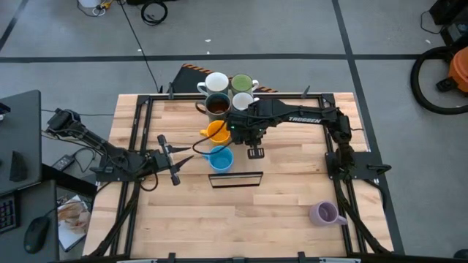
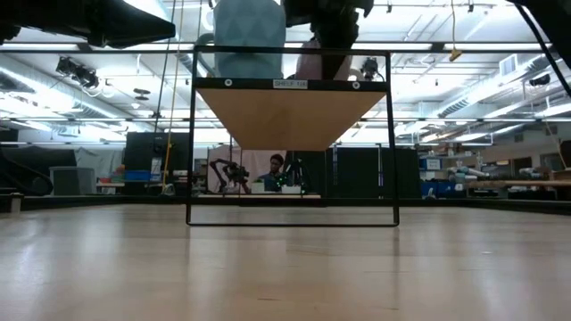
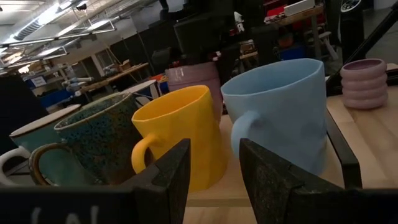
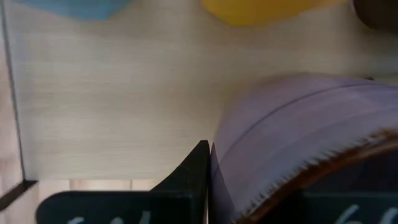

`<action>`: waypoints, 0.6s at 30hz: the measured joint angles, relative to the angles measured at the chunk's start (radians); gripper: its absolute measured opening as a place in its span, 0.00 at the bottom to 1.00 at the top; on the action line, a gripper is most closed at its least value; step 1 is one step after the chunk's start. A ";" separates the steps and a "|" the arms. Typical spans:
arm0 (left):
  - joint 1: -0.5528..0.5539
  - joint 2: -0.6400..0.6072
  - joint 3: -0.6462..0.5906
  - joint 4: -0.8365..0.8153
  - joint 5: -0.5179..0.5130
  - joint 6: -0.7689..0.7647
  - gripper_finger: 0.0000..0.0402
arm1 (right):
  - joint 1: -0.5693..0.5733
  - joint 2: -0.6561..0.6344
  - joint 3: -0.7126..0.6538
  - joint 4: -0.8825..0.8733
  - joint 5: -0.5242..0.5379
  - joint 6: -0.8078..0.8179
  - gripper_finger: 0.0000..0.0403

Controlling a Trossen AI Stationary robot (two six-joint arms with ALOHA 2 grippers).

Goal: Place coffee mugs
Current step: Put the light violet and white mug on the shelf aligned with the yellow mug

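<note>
Near the table's far edge stand two white mugs (image 1: 216, 82) (image 1: 244, 99), a green mug (image 1: 242, 82) and a dark speckled mug (image 1: 217, 107). An orange mug (image 1: 216, 131) and a blue mug (image 1: 221, 158) stand nearer. My right gripper (image 1: 253, 143) is beside the orange and blue mugs, shut on a light purple mug (image 4: 298, 124); the arm hides this mug from above. It shows behind the orange mug in the left wrist view (image 3: 189, 78). My left gripper (image 1: 184, 157) is open and empty, left of the blue mug. A second, ribbed purple mug (image 1: 324, 213) stands at the near right. My right gripper holds the light purple mug at its wall just below the rim (image 4: 224, 168). One finger (image 4: 193, 180) lies against the wall's outer side; the other finger is inside the mug. The fingers come from above, pointing down. The mug's base is well above the table.
A thin black wire frame (image 1: 235, 179) stands on the table just near of the blue mug. Black rails (image 1: 139, 124) run along the table's left and right sides. Bare wood lies at the near middle.
</note>
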 joint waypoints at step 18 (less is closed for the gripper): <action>0.000 0.000 0.000 -0.005 0.000 -0.001 0.36 | -0.016 0.001 0.000 0.064 -0.048 -0.018 0.19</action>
